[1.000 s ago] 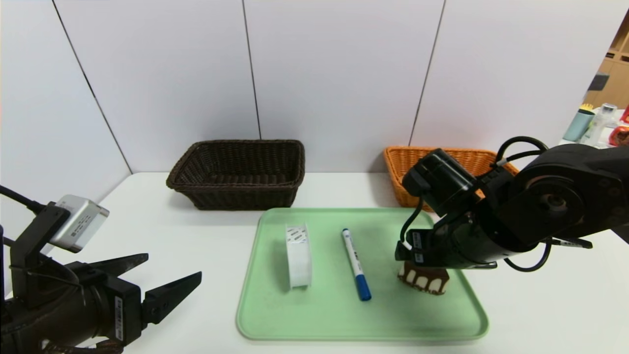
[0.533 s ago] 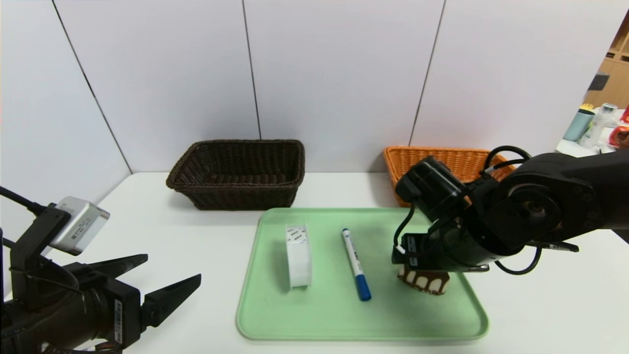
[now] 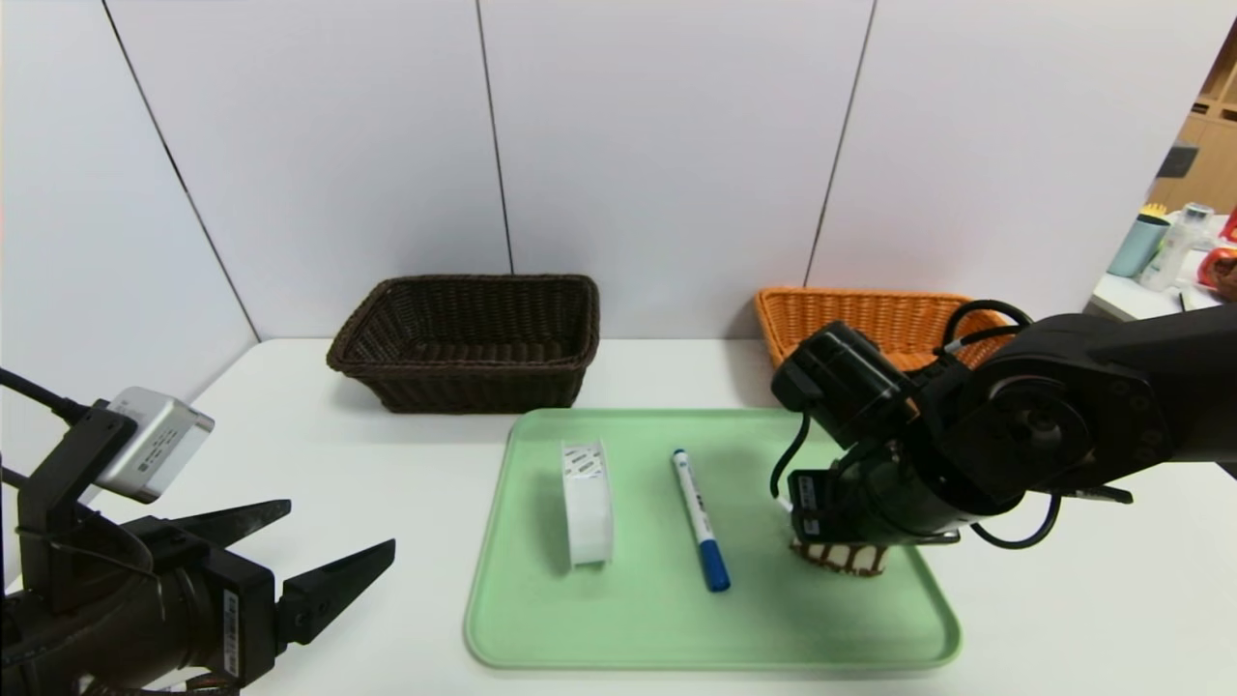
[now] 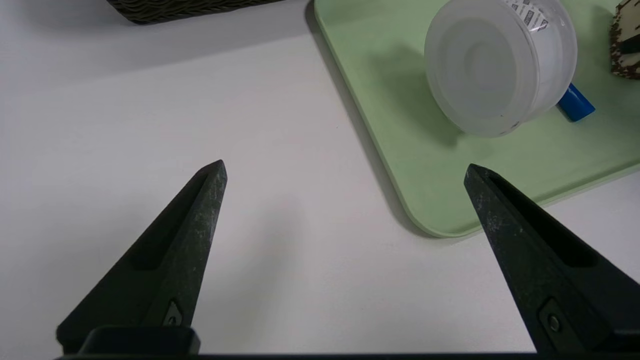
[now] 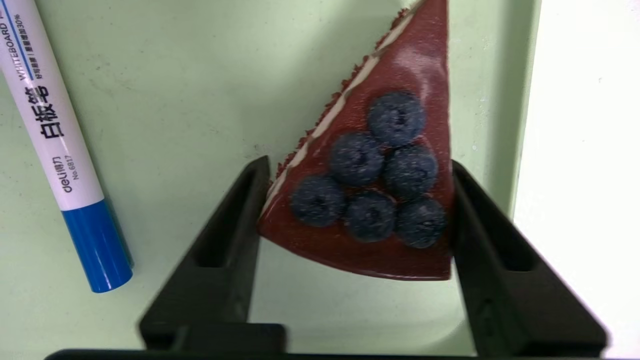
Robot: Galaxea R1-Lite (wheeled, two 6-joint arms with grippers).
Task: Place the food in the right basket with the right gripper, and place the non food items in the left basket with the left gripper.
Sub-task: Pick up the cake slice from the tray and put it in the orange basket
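The food, a chocolate cake slice (image 5: 380,200) topped with blueberries, sits on the right part of the green tray (image 3: 628,619). My right gripper (image 5: 358,166) reaches down over it, and both fingers press against the slice's sides. In the head view only the slice's lower edge (image 3: 843,559) shows under the right gripper (image 3: 839,541). The tape roll (image 3: 588,503) stands on edge and the blue-capped marker (image 3: 701,522) lies beside it on the tray. My left gripper (image 3: 338,530) hovers open over the table's near left, empty. The dark left basket (image 3: 474,387) and the orange right basket (image 3: 870,314) stand at the back.
The white table (image 3: 387,454) ends at a panelled wall just behind the baskets. My right arm's bulk covers the tray's right rear corner and part of the orange basket. In the left wrist view the tape roll (image 4: 495,70) sits near the tray's corner (image 4: 450,190).
My right gripper has sunk lower over the cake slice and its fingers have closed in against it. The left arm has not moved.
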